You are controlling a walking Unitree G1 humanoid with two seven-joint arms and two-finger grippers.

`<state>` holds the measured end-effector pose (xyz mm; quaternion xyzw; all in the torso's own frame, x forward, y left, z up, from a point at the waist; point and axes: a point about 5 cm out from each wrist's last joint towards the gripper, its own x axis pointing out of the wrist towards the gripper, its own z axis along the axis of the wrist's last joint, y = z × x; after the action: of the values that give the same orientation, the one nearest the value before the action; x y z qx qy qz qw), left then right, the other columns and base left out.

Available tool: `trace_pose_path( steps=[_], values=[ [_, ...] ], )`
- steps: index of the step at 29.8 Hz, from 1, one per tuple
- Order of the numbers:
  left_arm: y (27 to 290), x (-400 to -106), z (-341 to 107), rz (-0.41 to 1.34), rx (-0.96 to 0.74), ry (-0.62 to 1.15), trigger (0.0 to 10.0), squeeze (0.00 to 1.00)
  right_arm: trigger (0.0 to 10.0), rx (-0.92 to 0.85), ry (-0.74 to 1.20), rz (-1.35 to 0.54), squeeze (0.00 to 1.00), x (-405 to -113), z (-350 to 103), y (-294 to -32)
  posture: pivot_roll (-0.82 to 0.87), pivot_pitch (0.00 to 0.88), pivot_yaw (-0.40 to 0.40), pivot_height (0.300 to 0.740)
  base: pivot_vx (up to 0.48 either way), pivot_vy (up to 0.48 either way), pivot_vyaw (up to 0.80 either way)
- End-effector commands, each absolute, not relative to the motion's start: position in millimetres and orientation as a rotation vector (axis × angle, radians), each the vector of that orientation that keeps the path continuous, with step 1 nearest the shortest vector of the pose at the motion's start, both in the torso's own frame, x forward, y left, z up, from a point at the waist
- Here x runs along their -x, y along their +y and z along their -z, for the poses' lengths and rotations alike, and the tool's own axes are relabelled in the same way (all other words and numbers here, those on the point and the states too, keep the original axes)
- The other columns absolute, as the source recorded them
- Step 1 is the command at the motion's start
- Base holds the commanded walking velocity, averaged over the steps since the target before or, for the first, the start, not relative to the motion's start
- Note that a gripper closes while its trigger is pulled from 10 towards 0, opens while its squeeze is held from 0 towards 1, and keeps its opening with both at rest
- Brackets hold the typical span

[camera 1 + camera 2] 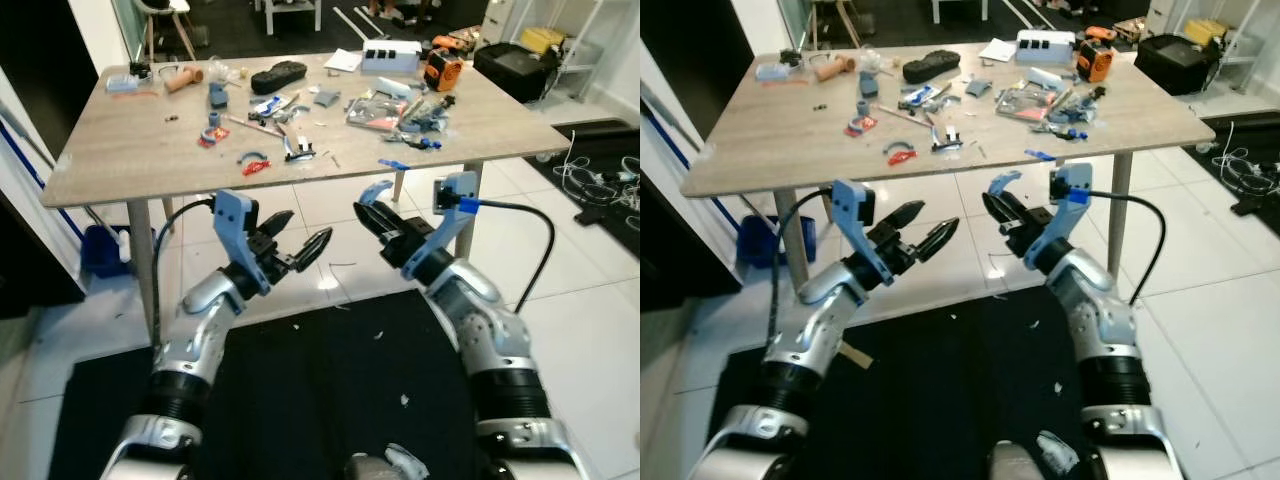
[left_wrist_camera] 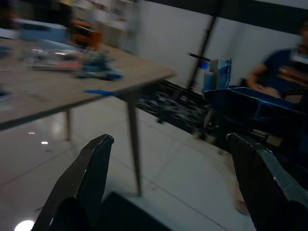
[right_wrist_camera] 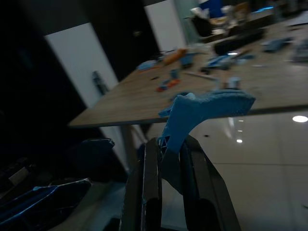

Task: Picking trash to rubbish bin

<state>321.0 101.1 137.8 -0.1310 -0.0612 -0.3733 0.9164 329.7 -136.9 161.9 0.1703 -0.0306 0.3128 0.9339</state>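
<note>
Right gripper [image 1: 372, 212] clamped on blue scrap [image 3: 202, 111], held near side of cluttered table [image 1: 120, 160]; left gripper [image 1: 297, 237] wide open, empty, just left of it.

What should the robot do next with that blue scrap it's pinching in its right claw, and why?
Probably carry it off toward a bin, turning away from the table. The right pincer is already shut on a curved blue scrap, held in the air short of the table's edge, so the pick looks done. The left pincer hangs open and holds nothing. I can't pick out a rubbish bin for certain, so finding one likely comes first.
</note>
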Motion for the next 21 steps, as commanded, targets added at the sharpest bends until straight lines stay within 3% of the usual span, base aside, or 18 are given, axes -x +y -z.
trace_pose_path(
  steps=[1,21],
  values=[
    [99.1,-320.8,-138.9,0.784,0.271,-0.125,10.0,0.00,10.0,-0.347,-0.046,-0.635,0.00,-330.9,-161.1,-137.6,-0.11,0.000,0.021,0.740,0.000,0.000,-0.76],
    [97.1,-319.5,-137.5,0.818,0.277,-0.121,10.0,0.00,10.0,-0.353,-0.027,-0.643,0.00,-330.9,-158.8,-137.3,-0.11,0.000,0.019,0.740,0.000,0.000,-0.76]
  ],
)
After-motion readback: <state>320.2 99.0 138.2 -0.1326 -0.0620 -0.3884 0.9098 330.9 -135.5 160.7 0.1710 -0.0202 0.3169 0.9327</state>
